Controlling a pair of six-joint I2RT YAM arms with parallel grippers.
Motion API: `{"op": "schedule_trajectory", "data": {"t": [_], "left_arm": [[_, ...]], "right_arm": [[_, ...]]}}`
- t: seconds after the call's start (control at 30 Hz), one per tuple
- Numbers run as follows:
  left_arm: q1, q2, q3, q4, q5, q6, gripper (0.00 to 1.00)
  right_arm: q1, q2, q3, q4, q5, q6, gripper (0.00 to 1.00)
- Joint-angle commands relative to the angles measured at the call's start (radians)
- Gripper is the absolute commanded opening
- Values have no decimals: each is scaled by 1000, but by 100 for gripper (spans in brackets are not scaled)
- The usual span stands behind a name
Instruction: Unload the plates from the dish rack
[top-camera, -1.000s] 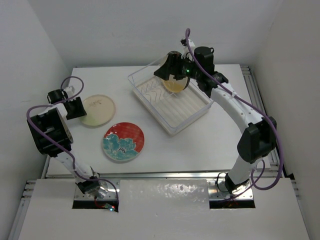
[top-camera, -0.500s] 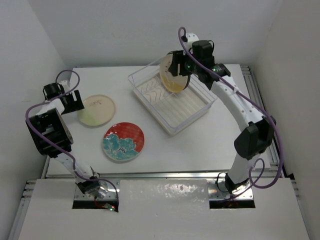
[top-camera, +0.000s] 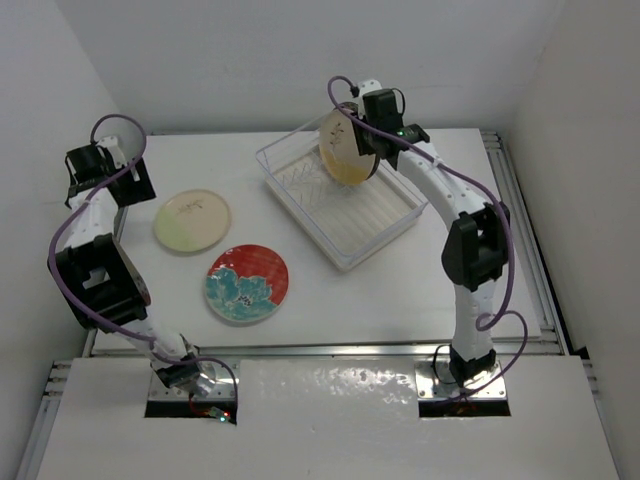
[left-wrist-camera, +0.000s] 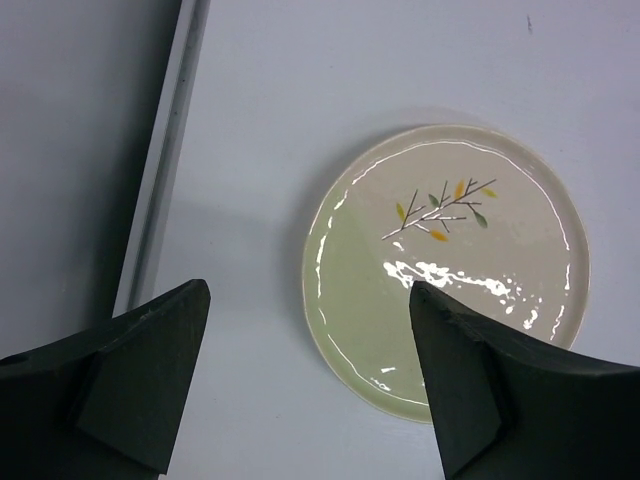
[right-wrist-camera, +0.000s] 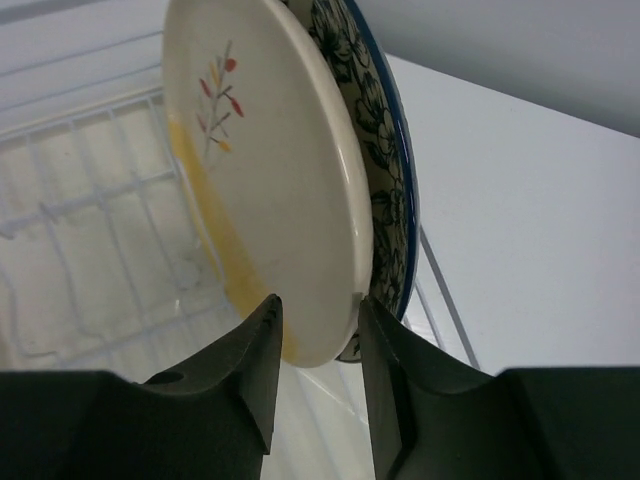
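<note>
The dish rack stands at the back middle of the table. Two plates stand upright in it: a cream plate with a small leaf sprig and a yellow band, and a blue-and-white floral plate right behind it. My right gripper is shut on the cream plate's upper rim, one finger on its face and the other between the two plates. Flat on the table lie a pale green-cream plate and a red-and-teal floral plate. My left gripper hangs open above the pale plate's left edge, holding nothing.
A metal rail runs along the table's left edge, beside my left gripper. White walls close in the table at the back and on both sides. The rack's wire wall faces the table's middle.
My right jaws have closed from wide open onto the cream plate's rim as the wrist came down. The left gripper opened wider and drew back and left from the pale plate.
</note>
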Motion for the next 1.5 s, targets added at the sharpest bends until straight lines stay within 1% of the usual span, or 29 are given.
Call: {"op": "schedule_trajectory", "data": {"t": [0.0,0.13,0.3,0.33,0.5,0.53,0.6,0.63,0.67,0.7,0.77,0.8,0.9,0.93,0.97,1.0,1.03,1.1,1.13,1.2,1.23,1.3,1.33,1.43,1.47], "left_arm": [[-5,-53,16,-30,20,3,79],[-5,-72,14,-40,38,-7,79],[-4,-83,21,-33,37,-20,79],[-4,-84,25,-33,38,-22,79],[-5,-95,33,-41,30,-19,79],[-4,-98,33,-43,29,-17,79],[-4,-103,30,-46,27,-14,79],[-5,-104,28,-47,27,-16,79],[-4,-104,27,-49,29,-16,79],[-4,-107,27,-49,30,-17,79],[-4,-109,28,-47,35,-20,79],[-4,-110,31,-47,38,-20,79],[-4,-112,34,-47,53,-19,79],[-4,-110,34,-46,56,-19,79],[-4,-110,33,-44,63,-23,79],[-4,-112,33,-43,64,-27,79],[-4,-113,31,-40,67,-31,79],[-5,-115,31,-38,72,-33,79],[-4,-116,31,-37,70,-34,78],[-5,-118,33,-35,72,-37,78],[-5,-119,34,-36,75,-36,78],[-4,-124,34,-36,78,-33,78],[-5,-126,33,-40,76,-30,78],[-4,-129,28,-41,75,-28,78],[-5,-130,28,-41,76,-28,78]], "right_arm": [[-3,19,67,52,90,-71,36],[-4,38,81,49,124,-82,37],[-6,73,80,76,89,-82,38],[-7,85,87,72,78,-103,38],[-24,162,141,47,4,-96,38],[-30,167,141,50,-16,-56,39],[-47,174,133,56,-78,-34,41],[-50,177,132,57,-139,-13,41],[-52,179,130,57,-164,-8,39],[-50,179,132,55,-184,-7,33],[-52,167,123,56,-227,-4,26],[-53,142,95,75,-230,-7,20],[-52,112,54,89,-246,-33,19],[-52,113,55,78,-247,-40,19],[-52,118,66,66,-247,-46,23],[-52,131,71,43,-247,-54,33],[-53,138,74,35,-246,-53,46],[-53,151,69,37,-246,-48,53],[-55,165,54,49,-244,-45,54],[-59,179,52,78,-241,-28,50],[-62,191,61,78,-243,-21,40],[-64,188,60,89,-240,-8,27],[-64,171,43,105,-240,-4,16],[-64,122,-17,145,-238,-2,0],[-63,86,-29,167,-231,-5,0]]}}
